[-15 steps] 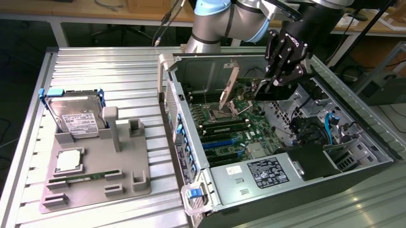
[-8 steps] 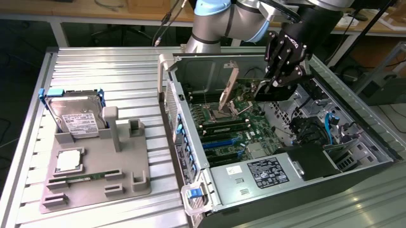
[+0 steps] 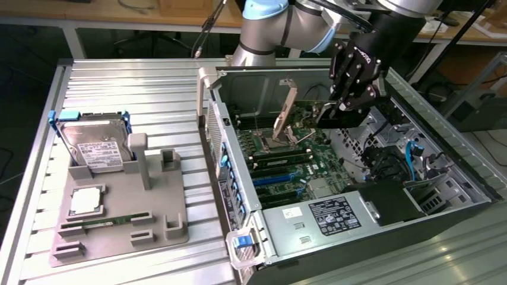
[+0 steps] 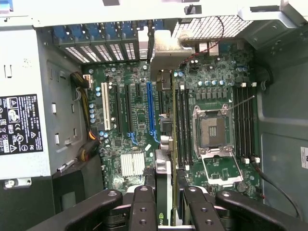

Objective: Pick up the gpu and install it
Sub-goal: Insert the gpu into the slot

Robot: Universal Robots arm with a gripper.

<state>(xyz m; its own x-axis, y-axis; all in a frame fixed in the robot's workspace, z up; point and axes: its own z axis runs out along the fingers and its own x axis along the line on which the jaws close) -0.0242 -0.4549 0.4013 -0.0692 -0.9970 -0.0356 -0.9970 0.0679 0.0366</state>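
Note:
The gpu (image 3: pixel 307 109), a thin card with a green board edge and a silver end bracket, hangs inside the open computer case (image 3: pixel 237 178) above the motherboard (image 3: pixel 289 160). My gripper (image 3: pixel 342 116) is shut on its end away from the bracket. In the wrist view the gpu (image 4: pixel 165 159) appears edge-on between my black fingers (image 4: pixel 144 204), my gripper (image 4: pixel 166 206) closed around it. Its silver bracket (image 4: pixel 164 48) points toward the case's slotted back wall. The card hovers just beside the long blue slot (image 4: pixel 151 110), between that slot and the memory slots.
A grey fixture (image 3: pixel 158 196) on the exterior view's left holds a silver hard drive (image 3: pixel 95 145), a processor (image 3: pixel 85 202) and a RAM stick (image 3: pixel 111 221). Inside the case are the power supply (image 3: pixel 325 215), an open processor socket (image 4: pixel 211 132) and black cables (image 3: pixel 388 163).

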